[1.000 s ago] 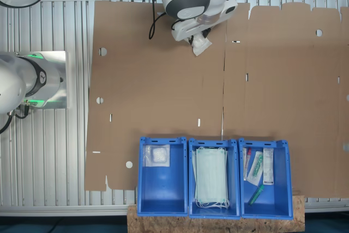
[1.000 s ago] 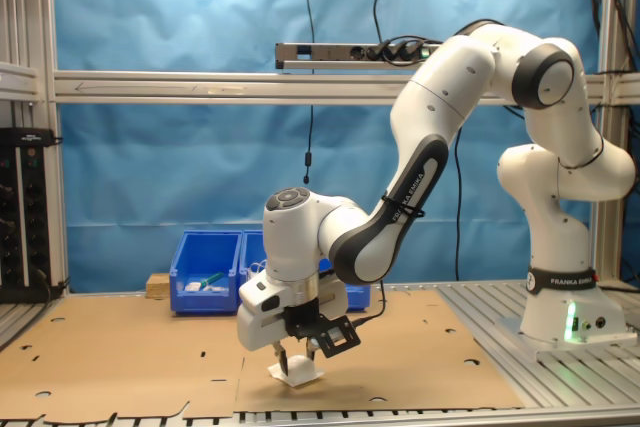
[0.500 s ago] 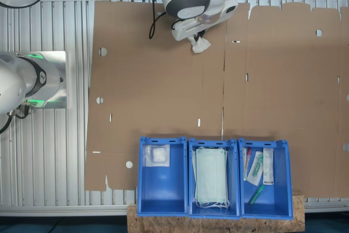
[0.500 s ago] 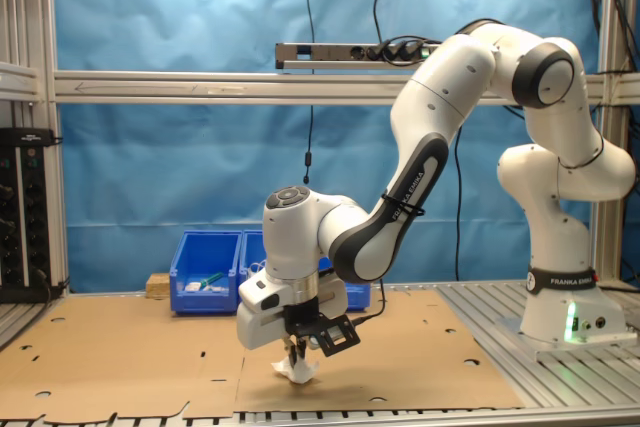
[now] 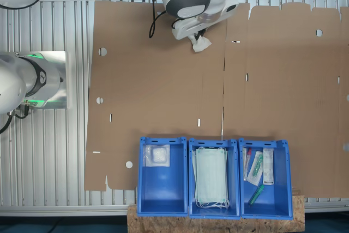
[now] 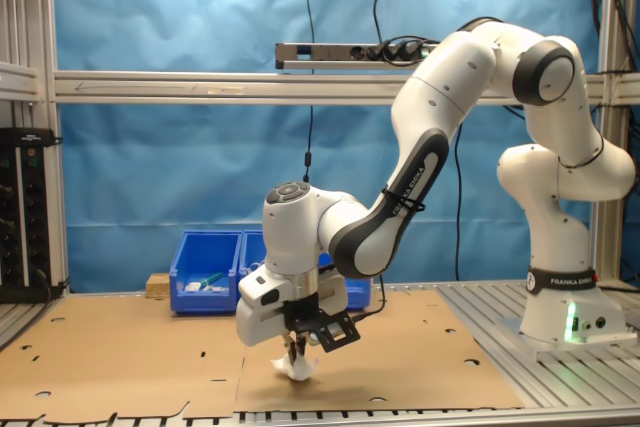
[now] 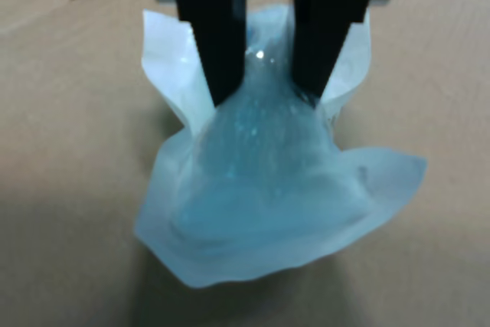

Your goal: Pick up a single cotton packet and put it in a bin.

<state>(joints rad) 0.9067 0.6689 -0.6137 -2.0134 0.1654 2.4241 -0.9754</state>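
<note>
Since a second ago the cotton packet (image 7: 260,189) has been pinched in the gripper (image 7: 264,86), which is clamped on its upper part. Slippery wrap could slide free on the way to the bins (image 5: 162,203). Arm is bent low, wrist pointing down

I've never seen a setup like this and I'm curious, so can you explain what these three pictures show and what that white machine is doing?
It is a white robot arm working over a sheet of cardboard. One picture looks straight down, one looks from the side, and the close-up comes from a camera on the arm's wrist. The gripper, two black fingers, is closed on a small white cotton packet in crinkly clear wrap. Seen from above, three blue bins stand in a row: one holds another packet, one pale-green face masks, one small wrapped items.
</note>
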